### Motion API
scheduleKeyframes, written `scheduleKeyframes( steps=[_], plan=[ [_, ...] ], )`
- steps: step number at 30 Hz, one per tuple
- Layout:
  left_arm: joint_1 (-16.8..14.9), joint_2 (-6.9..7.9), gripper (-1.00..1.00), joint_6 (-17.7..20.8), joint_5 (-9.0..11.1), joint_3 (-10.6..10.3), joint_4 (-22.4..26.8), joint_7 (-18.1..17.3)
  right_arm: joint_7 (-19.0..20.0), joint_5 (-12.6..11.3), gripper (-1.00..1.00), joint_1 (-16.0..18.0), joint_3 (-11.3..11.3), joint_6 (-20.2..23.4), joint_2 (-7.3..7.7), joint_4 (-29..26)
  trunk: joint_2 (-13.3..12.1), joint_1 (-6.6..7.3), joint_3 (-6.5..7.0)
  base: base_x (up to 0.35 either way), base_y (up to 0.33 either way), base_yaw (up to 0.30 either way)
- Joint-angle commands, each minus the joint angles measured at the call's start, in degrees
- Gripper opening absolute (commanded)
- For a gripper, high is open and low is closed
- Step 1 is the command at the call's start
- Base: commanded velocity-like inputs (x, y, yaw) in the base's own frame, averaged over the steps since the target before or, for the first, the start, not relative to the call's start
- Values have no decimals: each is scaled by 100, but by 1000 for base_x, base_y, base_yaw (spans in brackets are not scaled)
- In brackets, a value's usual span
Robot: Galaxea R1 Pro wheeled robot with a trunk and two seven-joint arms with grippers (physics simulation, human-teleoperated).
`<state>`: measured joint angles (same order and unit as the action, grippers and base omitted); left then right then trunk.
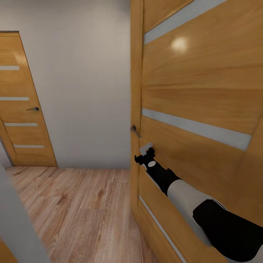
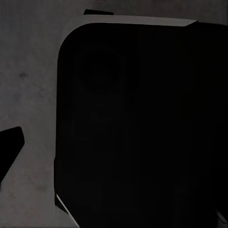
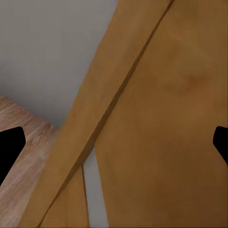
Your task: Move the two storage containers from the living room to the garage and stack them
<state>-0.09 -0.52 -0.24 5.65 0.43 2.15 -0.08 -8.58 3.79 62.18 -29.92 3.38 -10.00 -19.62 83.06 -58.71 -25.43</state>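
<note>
No containers in sight, so this looks like the transit leg: far left there's a closed orange door (image 1: 25, 109) across the wood floor (image 1: 80, 204), then a plain grey wall (image 1: 84, 91). On the right, the right gripper (image 1: 145, 155) sits against the near door (image 1: 197, 109) just below its handle (image 1: 135, 130), fingers spread wide and empty. Can't tell the left gripper's state. Next move is probably working that handle or pushing through.

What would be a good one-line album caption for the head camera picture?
The robot's right arm reaches its gripper toward the handle of an orange wooden door in a hallway.
</note>
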Motion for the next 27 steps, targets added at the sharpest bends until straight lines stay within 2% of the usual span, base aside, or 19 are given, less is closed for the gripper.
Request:
scheduleKeyframes(
  steps=[1,17,22,27],
  plan=[
    [0,-1,100,-2,59,0,4,-1,-58,60,100,6,-6,40,0,1,2,-2,-6,210,0,0],
    [0,-1,100,-2,67,2,4,-1,-459,104,100,13,-14,60,0,242,2,-2,-6,22,0,0],
    [0,-1,100,-2,68,12,4,-1,-799,99,100,14,-14,66,0,255,2,-2,-6,0,0,0],
    [0,5,100,-2,68,3,4,-1,-882,96,100,14,-8,72,0,257,2,-2,-6,53,0,0]
  ],
)
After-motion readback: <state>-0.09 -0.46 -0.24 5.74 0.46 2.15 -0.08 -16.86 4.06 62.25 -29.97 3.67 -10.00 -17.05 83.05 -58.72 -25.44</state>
